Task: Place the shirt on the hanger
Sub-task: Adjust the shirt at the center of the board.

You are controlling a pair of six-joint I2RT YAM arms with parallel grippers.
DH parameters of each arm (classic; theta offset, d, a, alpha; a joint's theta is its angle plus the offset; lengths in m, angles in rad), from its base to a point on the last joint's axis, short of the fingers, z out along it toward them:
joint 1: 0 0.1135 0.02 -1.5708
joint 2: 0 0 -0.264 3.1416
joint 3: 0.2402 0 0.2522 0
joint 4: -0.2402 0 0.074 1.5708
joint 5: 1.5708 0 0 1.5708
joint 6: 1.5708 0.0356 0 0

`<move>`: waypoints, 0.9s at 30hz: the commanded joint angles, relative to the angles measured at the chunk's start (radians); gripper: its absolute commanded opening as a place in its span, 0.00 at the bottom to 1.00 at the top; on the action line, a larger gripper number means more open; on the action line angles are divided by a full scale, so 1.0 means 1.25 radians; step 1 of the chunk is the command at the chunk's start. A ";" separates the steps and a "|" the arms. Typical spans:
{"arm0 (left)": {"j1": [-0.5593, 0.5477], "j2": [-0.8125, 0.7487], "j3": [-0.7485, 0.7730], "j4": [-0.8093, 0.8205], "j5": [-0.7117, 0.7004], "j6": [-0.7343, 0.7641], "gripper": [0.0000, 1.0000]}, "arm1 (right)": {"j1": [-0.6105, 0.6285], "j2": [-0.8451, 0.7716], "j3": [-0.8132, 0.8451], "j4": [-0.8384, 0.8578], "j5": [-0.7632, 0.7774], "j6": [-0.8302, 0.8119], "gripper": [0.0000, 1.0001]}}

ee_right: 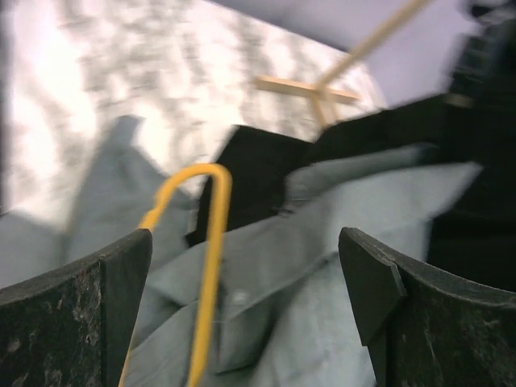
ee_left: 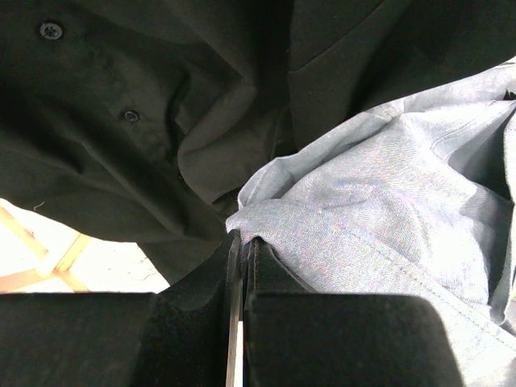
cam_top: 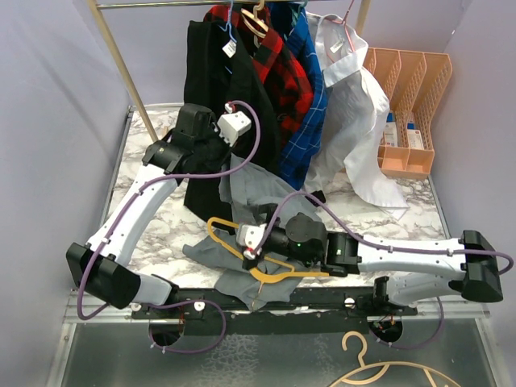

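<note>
Here, rumpled shirt (ee_left: 379, 210), thin hooked hanger (ee_right: 209, 274)

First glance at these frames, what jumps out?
The thin yellow-gold hanger lies on the crumpled light-grey button-up shirt at the centre of the marble table, with the right end effector wide open at one of its rounded ends. The left end effector is shut on a fold of that shirt, beside the hanging black garment.

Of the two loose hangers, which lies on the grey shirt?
The thin yellow-gold wire hanger, on the light-grey shirt by the open right gripper; the pale tan curved hanger lies off the marble tabletop's near edge.
</note>
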 commanded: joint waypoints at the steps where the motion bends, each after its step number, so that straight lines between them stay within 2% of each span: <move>1: 0.020 -0.041 0.010 0.004 0.019 -0.023 0.00 | 0.005 0.053 -0.008 0.274 0.339 -0.011 0.99; 5: 0.027 -0.065 -0.006 0.004 0.024 -0.019 0.00 | 0.009 0.164 -0.005 0.506 0.539 -0.123 0.96; 9: 0.032 -0.081 -0.019 0.003 0.025 -0.016 0.00 | 0.009 0.255 0.038 0.520 0.558 -0.129 0.96; 10: 0.033 -0.083 -0.019 0.004 0.028 -0.017 0.00 | 0.010 0.269 0.042 0.517 0.560 -0.122 0.92; 11: 0.036 -0.085 -0.021 0.003 0.032 -0.018 0.00 | 0.009 0.275 0.045 0.525 0.569 -0.120 0.86; 12: 0.039 -0.087 -0.021 0.003 0.037 -0.018 0.00 | 0.009 0.276 0.044 0.534 0.582 -0.129 0.75; 14: 0.042 -0.092 -0.024 0.003 0.041 -0.016 0.00 | 0.008 0.270 0.032 0.590 0.620 -0.188 0.45; 16: 0.043 -0.097 -0.028 -0.003 0.039 -0.008 0.00 | 0.007 0.252 0.002 0.696 0.651 -0.274 0.20; 17: 0.045 -0.099 -0.030 -0.007 0.037 -0.003 0.00 | 0.005 0.236 -0.012 0.736 0.663 -0.311 0.13; 18: 0.045 -0.101 -0.032 -0.014 0.036 0.005 0.00 | -0.001 0.214 -0.025 0.760 0.670 -0.332 0.11; 20: 0.045 -0.107 -0.034 -0.028 0.034 0.019 0.00 | -0.023 0.163 -0.038 0.728 0.671 -0.315 0.11; 22: 0.046 -0.117 -0.035 -0.041 0.039 0.031 0.00 | -0.056 0.102 -0.036 0.601 0.648 -0.225 0.14; 25: 0.046 -0.132 -0.035 -0.058 0.048 0.040 0.00 | -0.122 0.021 -0.017 0.382 0.563 -0.053 0.39; 26: 0.047 -0.137 -0.037 -0.060 0.048 0.042 0.00 | -0.149 0.002 -0.015 0.336 0.532 -0.016 0.50; 27: 0.047 -0.140 -0.038 -0.061 0.047 0.044 0.00 | -0.166 -0.013 -0.018 0.309 0.500 0.007 0.56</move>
